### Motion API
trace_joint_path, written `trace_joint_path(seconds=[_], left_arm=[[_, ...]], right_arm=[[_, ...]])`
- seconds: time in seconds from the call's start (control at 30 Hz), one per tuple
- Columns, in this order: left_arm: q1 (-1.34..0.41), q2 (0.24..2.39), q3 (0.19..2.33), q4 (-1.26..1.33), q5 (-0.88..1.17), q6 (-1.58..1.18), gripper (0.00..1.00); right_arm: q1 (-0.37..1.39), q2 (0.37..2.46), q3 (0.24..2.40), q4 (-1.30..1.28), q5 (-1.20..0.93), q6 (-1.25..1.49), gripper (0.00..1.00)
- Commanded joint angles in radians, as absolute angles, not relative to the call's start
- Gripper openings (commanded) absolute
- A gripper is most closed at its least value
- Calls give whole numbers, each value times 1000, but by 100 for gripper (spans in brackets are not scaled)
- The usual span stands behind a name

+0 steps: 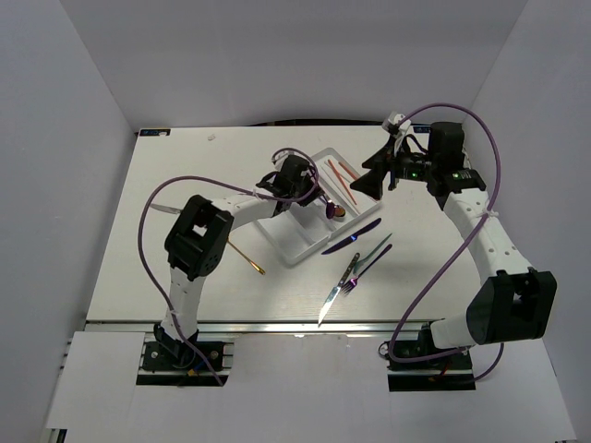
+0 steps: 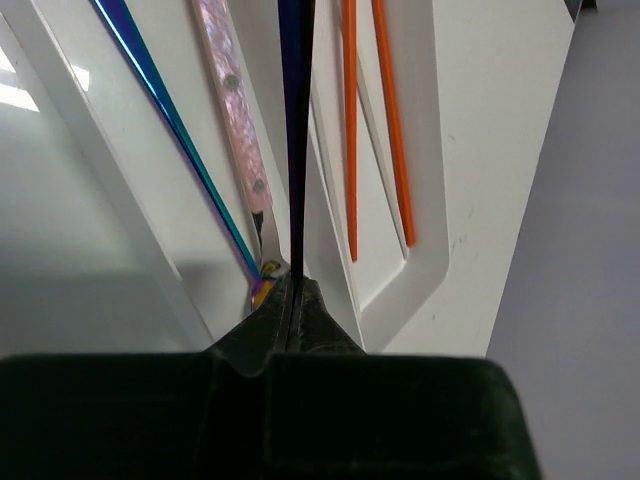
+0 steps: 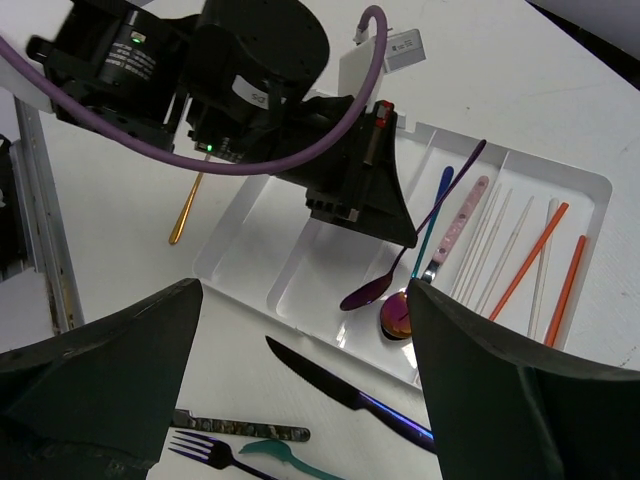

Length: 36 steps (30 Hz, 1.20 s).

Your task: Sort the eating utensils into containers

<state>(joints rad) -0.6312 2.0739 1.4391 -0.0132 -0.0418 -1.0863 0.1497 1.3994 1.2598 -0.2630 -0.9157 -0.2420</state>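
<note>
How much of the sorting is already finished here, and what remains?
Done: two orange chopsticks and a pink-handled piece lie in the tray. In hand: the left gripper is shut on a purple spoon over the tray; the right gripper is open and empty. Left, among others: the dark knife, fork, silver knife and gold spoon lie on the table.

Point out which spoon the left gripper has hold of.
The dark purple spoon: the shut left gripper pinches its thin handle. The rainbow-bowled spoon lies free in the tray, and the gold spoon lies out on the table.
</note>
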Motion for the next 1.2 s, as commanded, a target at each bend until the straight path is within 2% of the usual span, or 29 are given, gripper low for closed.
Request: trace_joint_path(seconds=[0.0, 0.1, 0.2, 0.33, 0.37, 0.47, 0.83, 0.9, 1.03, 1.13, 1.17], left_arm=[[-640, 2091, 1525, -63, -120, -1155, 0], [-652, 2120, 1552, -92, -153, -1209, 0], [-657, 2144, 1569, -98, -144, -1230, 5], [-666, 2164, 1595, -120, -129, -1232, 20], [-666, 2161, 1597, -120, -123, -1233, 29], [-666, 2146, 1597, -118, -100, -1226, 39], [-666, 1970, 1528, -135, -69, -1115, 47], [-661, 1886, 1499, -164, -77, -1043, 51], [-615, 1697, 1375, -178, -34, -800, 68], [-529, 1515, 1211, -128, 159, -624, 79], [-473, 1465, 1163, -108, 301, -591, 81]], right_arm=[[144, 1391, 1246, -225, -937, -232, 89], [144, 1399, 1243, -221, -936, -232, 89], [144, 1404, 1241, -221, -937, -230, 89], [144, 1408, 1241, -222, -936, -232, 90], [144, 1410, 1241, -222, -934, -232, 89], [143, 1411, 1241, -222, -936, -235, 89], [152, 1391, 1238, -271, -980, -360, 89], [158, 1372, 1227, -328, -1005, -484, 89], [184, 1335, 1195, -550, -1016, -806, 89], [201, 1356, 1189, -759, -1022, -1198, 89], [201, 1389, 1193, -946, -1016, -1324, 89]])
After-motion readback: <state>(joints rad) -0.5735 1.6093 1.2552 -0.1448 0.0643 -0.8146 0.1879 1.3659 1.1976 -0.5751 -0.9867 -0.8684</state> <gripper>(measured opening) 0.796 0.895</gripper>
